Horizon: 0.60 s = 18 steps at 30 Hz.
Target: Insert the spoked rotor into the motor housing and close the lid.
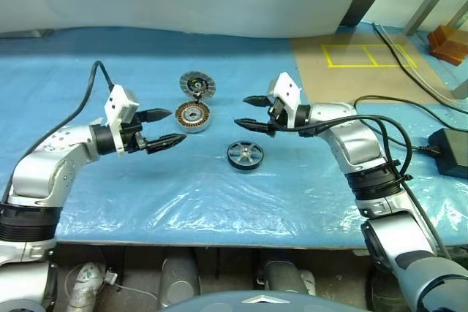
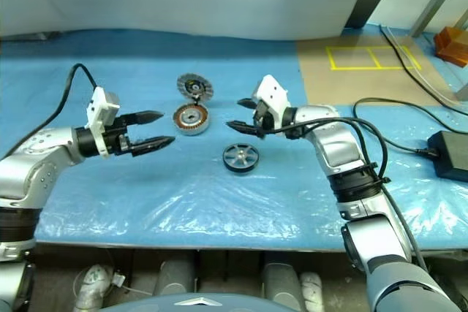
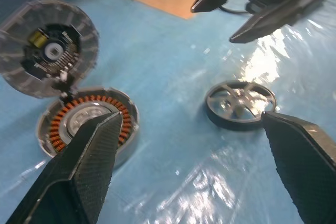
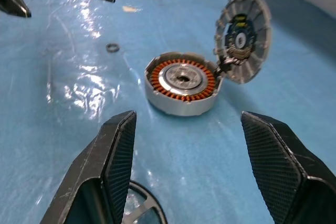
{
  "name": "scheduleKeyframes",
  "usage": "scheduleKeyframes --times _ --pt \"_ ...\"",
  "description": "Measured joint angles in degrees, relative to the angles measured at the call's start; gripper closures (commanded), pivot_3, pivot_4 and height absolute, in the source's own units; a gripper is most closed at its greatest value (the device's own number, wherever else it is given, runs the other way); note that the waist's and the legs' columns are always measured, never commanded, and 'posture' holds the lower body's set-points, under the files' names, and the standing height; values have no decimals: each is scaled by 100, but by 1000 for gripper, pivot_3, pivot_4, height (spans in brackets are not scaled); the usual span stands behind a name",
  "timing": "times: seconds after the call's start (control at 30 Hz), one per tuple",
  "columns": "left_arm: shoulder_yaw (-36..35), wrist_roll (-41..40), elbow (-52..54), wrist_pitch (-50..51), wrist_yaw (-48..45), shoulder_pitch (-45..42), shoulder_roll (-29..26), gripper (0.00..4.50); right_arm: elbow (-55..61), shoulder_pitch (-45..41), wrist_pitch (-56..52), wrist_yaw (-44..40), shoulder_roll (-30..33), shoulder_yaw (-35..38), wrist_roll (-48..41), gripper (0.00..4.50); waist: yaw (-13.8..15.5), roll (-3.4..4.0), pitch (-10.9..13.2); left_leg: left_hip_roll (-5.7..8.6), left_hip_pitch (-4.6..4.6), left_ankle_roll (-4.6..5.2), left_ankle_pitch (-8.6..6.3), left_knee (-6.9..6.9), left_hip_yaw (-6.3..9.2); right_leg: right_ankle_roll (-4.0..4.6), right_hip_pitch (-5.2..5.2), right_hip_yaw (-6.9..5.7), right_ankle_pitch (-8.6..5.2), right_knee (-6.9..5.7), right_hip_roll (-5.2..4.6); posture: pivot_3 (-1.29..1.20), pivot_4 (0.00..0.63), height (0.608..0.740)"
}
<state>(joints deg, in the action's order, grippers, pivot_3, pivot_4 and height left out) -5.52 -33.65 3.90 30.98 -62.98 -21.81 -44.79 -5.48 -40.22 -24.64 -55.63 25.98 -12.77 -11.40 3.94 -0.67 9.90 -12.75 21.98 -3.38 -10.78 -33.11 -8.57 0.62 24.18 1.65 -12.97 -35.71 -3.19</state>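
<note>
The spoked rotor (image 1: 244, 154), a small wheel with a thick black ring and silvery spokes meeting at a hub, lies flat on the blue sheet (image 1: 219, 202) in the head views. The motor housing (image 1: 193, 116) sits at its ten o'clock, a silver cup ringed with copper-orange windings. The lid (image 1: 197, 85), a ribbed grey disc with a dark centre, stands tilted at the housing's twelve o'clock edge. The left gripper (image 1: 161, 128) and right gripper (image 1: 250, 112) hover apart, the left spread wide, the right part open, both empty.

In the left wrist view the rotor (image 3: 240, 104) lies apart from the housing (image 3: 86, 121), whose lid (image 3: 48, 46) joins it by a small hinge.

In the right wrist view the housing (image 4: 183, 84) lies ahead between the black fingers (image 4: 113, 169).
</note>
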Motion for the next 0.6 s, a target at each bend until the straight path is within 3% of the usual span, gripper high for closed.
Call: scheduleKeyframes --times 0.33,0.6 --pt "718 794 -1016 -967 -933 -567 37 33 -143 -565 -501 -428 98 -439 205 1185 11 0 0 0 1 0 0 -4 0 1 0 -1 0 -6 -3 0 150 740" --pt "784 1161 -1581 -1613 -941 -878 255 33 -162 -630 -323 -804 392 -450 284 1185 17 0 0 1 2 1 0 -7 0 2 -1 0 0 -9 -4 0 150 740"
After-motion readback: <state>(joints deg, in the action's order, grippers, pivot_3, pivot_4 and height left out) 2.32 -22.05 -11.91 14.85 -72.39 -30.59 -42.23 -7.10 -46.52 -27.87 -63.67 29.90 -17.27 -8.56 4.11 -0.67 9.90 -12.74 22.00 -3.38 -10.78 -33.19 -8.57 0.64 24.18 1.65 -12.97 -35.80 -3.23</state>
